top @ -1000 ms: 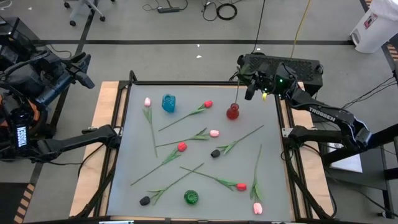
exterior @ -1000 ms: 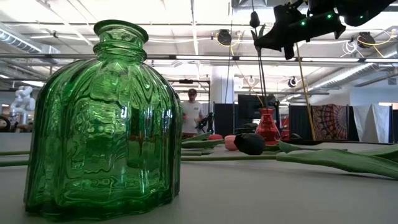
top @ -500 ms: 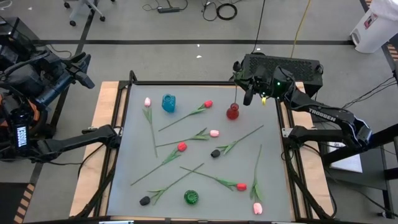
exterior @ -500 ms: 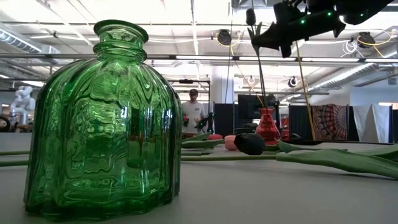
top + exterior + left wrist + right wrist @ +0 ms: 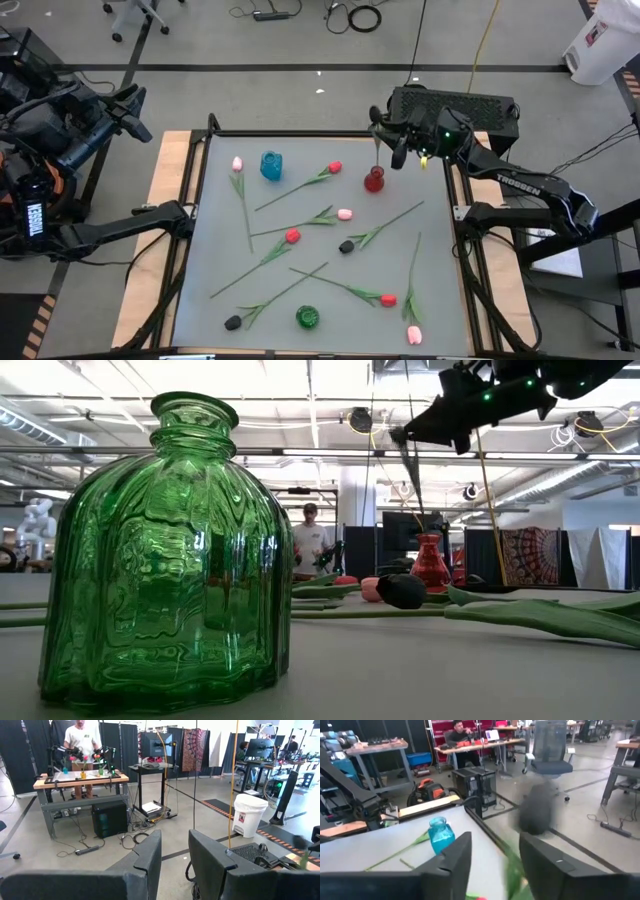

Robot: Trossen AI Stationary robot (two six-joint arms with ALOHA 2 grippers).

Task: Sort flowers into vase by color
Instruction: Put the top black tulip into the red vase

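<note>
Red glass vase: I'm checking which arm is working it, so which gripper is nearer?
Right. The right gripper hangs just above the small red glass vase; the left gripper waits beyond the table's far-left corner.

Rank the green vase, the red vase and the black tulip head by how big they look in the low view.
1. green vase, by far the largest, though it stands nearest the camera.
2. red vase.
3. black tulip head, lying on the table; it looks close to the red vase, so this order is unsure.

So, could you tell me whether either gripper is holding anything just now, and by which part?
The right gripper has just let go of a black tulip high on its stem, near the head, with the stem's foot in the red vase. The left gripper holds nothing.
</note>
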